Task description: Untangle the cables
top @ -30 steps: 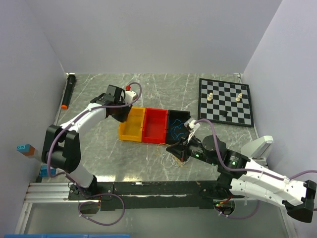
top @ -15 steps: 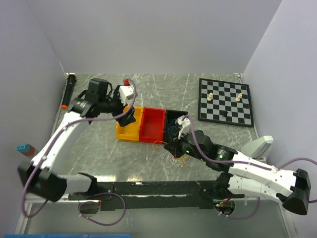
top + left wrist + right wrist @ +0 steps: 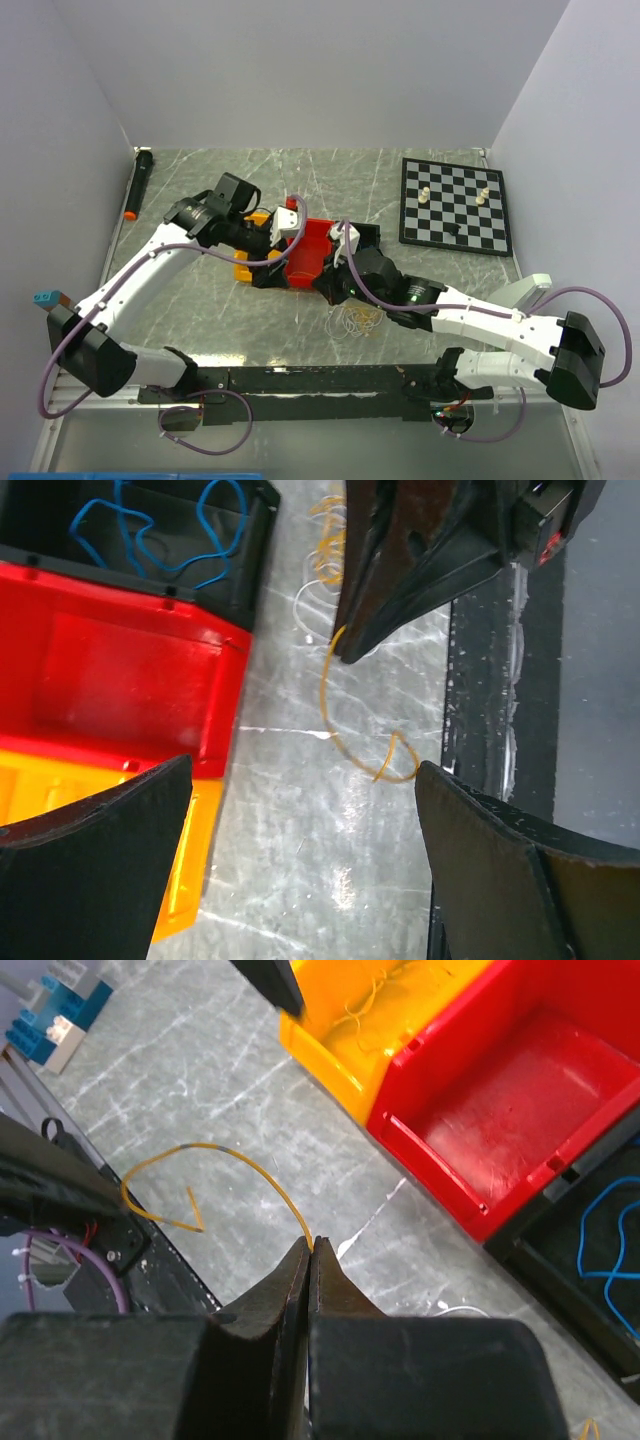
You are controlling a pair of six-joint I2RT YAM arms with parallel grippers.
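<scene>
Now your right gripper (image 3: 308, 1252) pinches a yellow wire (image 3: 215, 1150); your left gripper (image 3: 300, 820) gapes empty. Next, probably carry it to the yellow bin (image 3: 330, 1045), twelve o'clock.

Red bin (image 3: 120, 680) flanks bare table (image 3: 290, 830) between fingers (image 3: 90, 850).

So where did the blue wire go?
The blue wire is curled up inside the black bin, at the top left of the left wrist view. That bin sits right beside the red bin.
</scene>
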